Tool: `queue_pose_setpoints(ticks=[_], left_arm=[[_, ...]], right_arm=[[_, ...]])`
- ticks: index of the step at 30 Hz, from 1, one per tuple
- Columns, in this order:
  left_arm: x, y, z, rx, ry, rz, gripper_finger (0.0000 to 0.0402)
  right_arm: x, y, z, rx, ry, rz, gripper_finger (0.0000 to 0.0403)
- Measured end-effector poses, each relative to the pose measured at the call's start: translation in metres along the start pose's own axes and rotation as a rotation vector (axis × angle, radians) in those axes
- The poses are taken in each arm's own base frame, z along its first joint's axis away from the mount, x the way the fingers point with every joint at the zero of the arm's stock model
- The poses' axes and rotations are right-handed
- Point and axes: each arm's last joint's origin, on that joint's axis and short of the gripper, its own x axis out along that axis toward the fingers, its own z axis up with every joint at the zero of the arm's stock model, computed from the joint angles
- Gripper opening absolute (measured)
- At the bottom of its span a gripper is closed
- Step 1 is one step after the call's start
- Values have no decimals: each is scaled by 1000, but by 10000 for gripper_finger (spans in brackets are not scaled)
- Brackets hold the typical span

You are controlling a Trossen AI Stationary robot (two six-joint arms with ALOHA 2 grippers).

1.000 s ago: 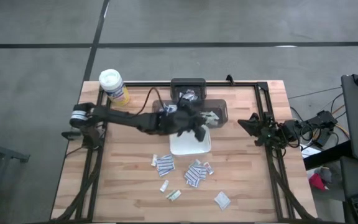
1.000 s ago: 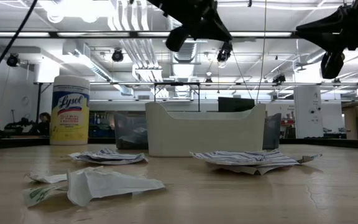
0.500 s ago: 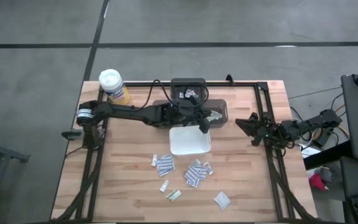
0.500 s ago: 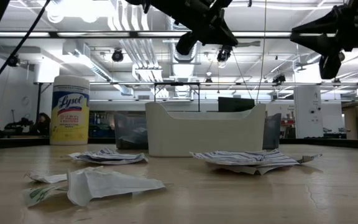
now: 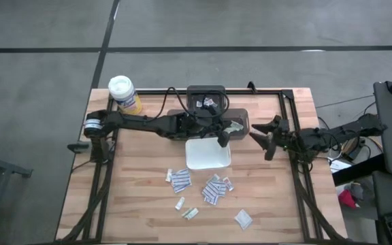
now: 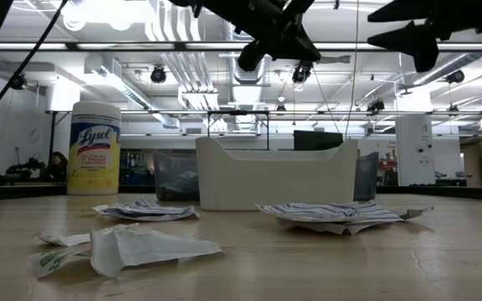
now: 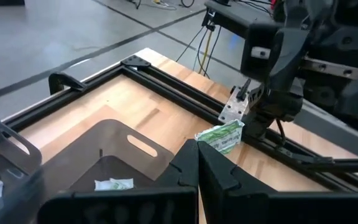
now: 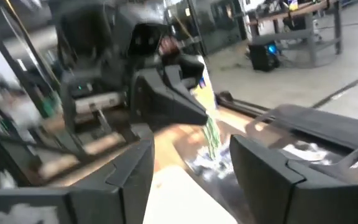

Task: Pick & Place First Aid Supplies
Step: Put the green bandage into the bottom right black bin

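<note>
Left arm stretches across the table, its gripper [image 5: 223,131] clamped on a greenish packet [image 7: 221,136] above the bin [image 5: 240,121]. Right gripper [image 5: 263,139], fingers apart, hovers at its 3 o'clock.

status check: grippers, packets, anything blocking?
Left gripper shut on a green packet, above the dark bin. Right gripper open, empty, beside it. Loose packets remain on table. Nothing blocking.
</note>
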Motion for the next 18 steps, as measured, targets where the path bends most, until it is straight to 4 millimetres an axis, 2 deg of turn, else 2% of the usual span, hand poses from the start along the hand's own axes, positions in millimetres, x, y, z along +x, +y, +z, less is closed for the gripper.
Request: queue_pose_setpoints(ticks=[7,13,18], left_arm=[[0,0,-1,61,3,-1,0],[0,0,-2,129,8,0,0],[0,0,-5,187,13,0,0]], right_arm=[[14,16,23,-243,256,-143,215],[29,30,49,-351,382,-204,215],[48,35,62,-391,518,-243,215]])
